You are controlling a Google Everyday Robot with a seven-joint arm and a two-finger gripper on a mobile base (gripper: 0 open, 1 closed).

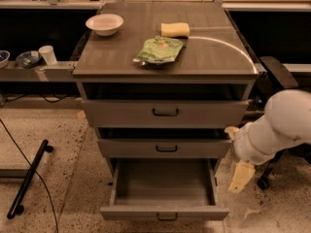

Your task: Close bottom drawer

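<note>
The bottom drawer (164,211) of the grey cabinet is pulled far out toward me. Its plain grey box is empty and its low front panel carries a small dark loop handle (166,218). The two wider drawers above it are nearly shut. My gripper (239,174) hangs from the white arm at the right of the cabinet, beside the open drawer's right side and apart from it. One cream finger (241,176) points down toward the floor.
On the cabinet top lie a white bowl (104,24), a green bag (160,50) and a yellow sponge (175,29). A side shelf at left holds a cup (47,54) and dishes. A black pole (28,177) and a cable lie on the speckled floor.
</note>
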